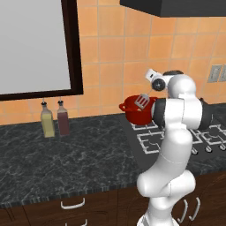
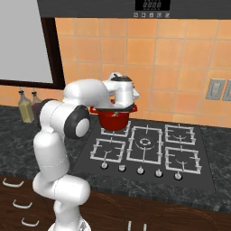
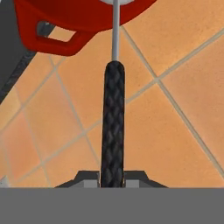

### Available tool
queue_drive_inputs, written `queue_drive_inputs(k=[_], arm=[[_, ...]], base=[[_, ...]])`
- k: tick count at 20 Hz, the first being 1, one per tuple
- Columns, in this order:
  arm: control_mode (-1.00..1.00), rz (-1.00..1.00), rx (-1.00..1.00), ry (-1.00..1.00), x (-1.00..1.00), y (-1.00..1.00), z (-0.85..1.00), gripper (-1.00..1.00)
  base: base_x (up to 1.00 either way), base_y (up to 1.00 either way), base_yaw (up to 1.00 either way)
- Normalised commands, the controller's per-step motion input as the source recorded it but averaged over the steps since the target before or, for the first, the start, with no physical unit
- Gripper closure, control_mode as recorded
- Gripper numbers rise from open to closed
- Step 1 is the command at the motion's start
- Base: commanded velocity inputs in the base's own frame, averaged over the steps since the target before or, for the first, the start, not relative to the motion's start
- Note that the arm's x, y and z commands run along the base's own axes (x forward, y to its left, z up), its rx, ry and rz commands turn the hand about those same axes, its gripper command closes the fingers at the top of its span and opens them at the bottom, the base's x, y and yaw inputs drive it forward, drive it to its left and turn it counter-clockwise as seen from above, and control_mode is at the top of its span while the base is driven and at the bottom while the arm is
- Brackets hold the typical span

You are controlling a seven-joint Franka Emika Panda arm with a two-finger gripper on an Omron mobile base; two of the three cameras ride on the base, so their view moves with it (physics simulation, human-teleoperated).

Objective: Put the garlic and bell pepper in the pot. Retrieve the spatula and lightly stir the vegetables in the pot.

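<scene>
Clamping the dark handle between its closed fingers, the gripper [image 3: 112, 178] held the spatula [image 3: 113, 131], whose thin silver shaft ran straight away from the hand toward the red pot [image 3: 78, 19]. From the left base camera, the slotted silver head of the spatula [image 1: 142, 102] sat at the pot's [image 1: 134, 112] rim, over its opening. That pot [image 2: 113, 119] stood on the stovetop's [image 2: 146, 146] rear left burner, against the orange tiled wall [image 2: 149, 54]. Two bottles [image 1: 54, 119] stood side by side on the dark counter [image 1: 66, 159], well apart from the pot.
</scene>
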Motion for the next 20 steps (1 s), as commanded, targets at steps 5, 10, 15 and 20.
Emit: queue_drive_inputs(k=[5,10,15,20], arm=[[-1.0,0.0,-0.02,0.0,0.11,0.03,0.0,1.0],[-1.0,0.05,-0.05,0.02,0.23,0.15,0.0,1.0],[-1.0,0.11,-0.1,0.0,0.19,0.4,-0.14,1.0],[-1.0,0.13,-0.21,0.08,0.21,0.27,-0.32,1.0]], base=[[0.0,0.0,0.0],[0.0,0.0,0.0],[0.0,0.0,0.0],[0.0,0.0,0.0]])
